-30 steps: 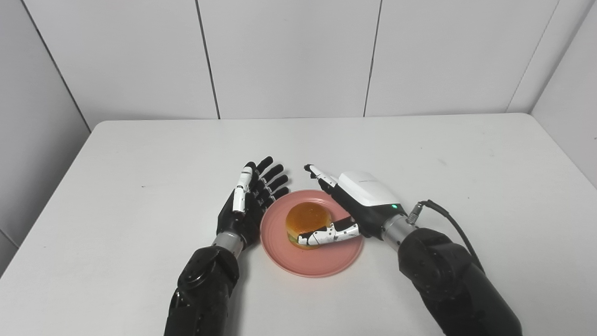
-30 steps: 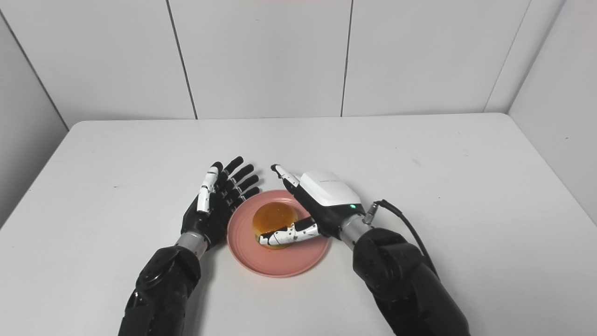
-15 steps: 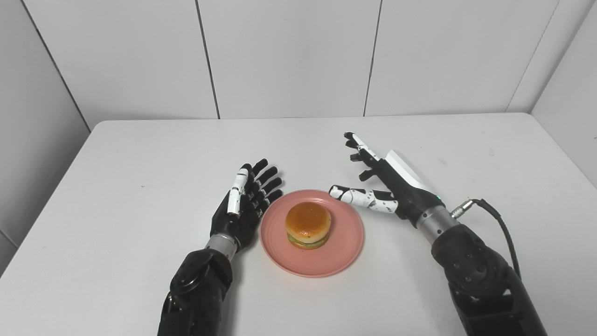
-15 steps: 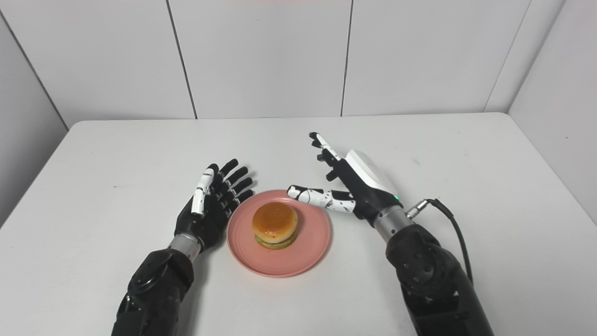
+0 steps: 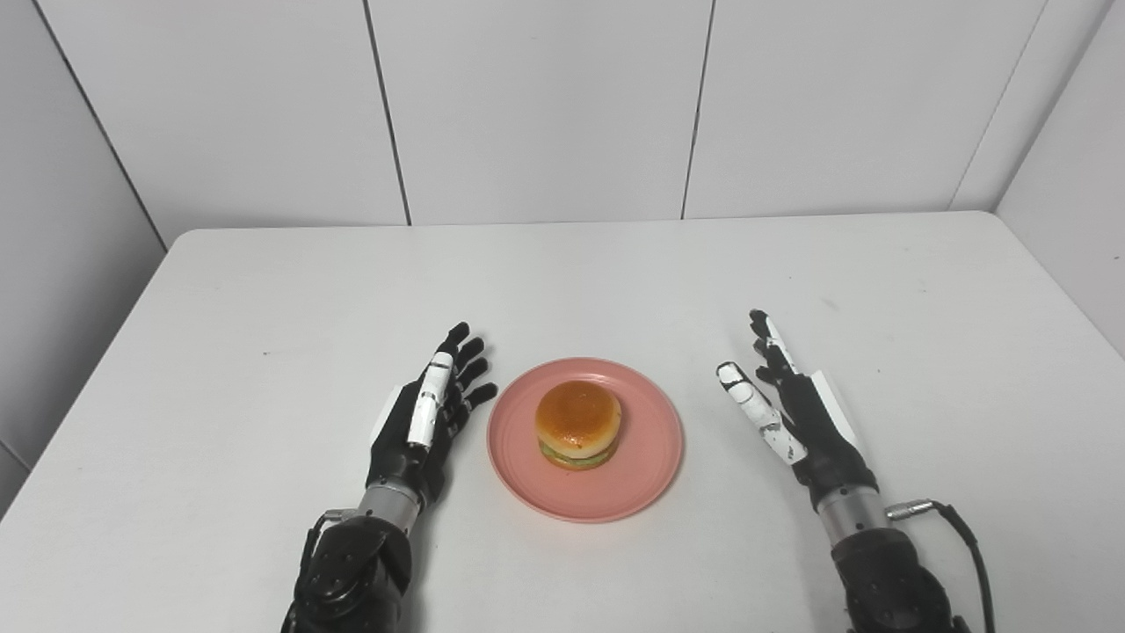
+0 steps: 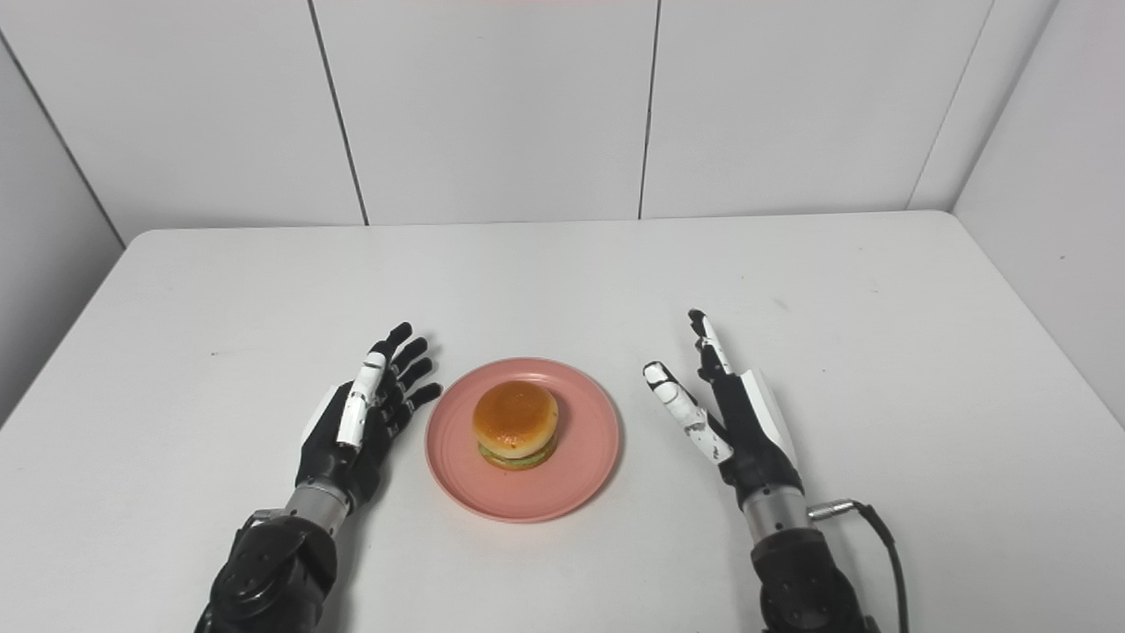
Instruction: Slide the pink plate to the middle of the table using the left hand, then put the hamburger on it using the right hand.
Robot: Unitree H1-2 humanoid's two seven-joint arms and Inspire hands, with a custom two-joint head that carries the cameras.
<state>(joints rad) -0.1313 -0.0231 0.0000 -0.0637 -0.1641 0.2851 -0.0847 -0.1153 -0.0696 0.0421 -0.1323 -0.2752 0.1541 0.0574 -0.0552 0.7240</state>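
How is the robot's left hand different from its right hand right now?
The left hand sits close beside the pink plate; the right hand is farther from it. The left hand's thumb lies along its fingers; the right hand's white thumb sticks out apart. Both are open, holding nothing, with the hamburger on the plate between them.

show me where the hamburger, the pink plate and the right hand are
hamburger [image 5: 578, 420], left eye view, top bun.
pink plate [image 5: 646, 479], left eye view, bare rim at right front.
right hand [image 6: 747, 431], right eye view, palm.
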